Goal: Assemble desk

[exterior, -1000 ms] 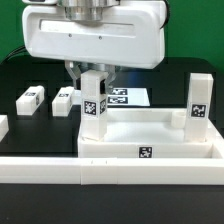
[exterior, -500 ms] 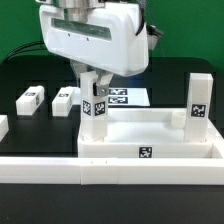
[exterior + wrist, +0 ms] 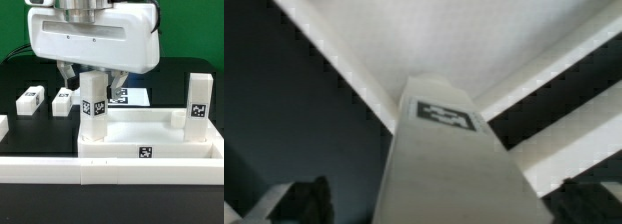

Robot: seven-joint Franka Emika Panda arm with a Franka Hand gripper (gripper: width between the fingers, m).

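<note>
Desk, partly assembled: tabletop point(image 3: 170, 148) lying flat on the black table point(image 3: 40, 128), rim up, just behind the long white border bar point(image 3: 60, 172). On the rim's front wall, one small black-and-white square tag point(image 3: 145, 152).

Standing upright at the tabletop's near corner on the exterior view's left, a square post leg point(image 3: 94, 112), tag facing the camera. Same leg point(image 3: 446, 170) in the wrist view, seen lengthwise from above, tag on the visible face. At the near corner on the exterior view's right, a second leg point(image 3: 199, 100), also upright and tagged.

Gripper point(image 3: 91, 80) hanging directly over the first leg, jaws spread wide, gripping nothing. Fingers point(image 3: 67, 72) flanking the post; in the wrist view, fingers point(image 3: 299, 200) apart from it, dark gap on either side.

Lying on the table toward the exterior view's left, a loose leg point(image 3: 30, 98) and another loose leg point(image 3: 64, 99) near it, each tagged on top. At that edge, a cropped white piece, possibly one more leg.

Behind the tabletop, the marker board point(image 3: 133, 97), flat, partly hidden. Tag patterns too small to decipher.
</note>
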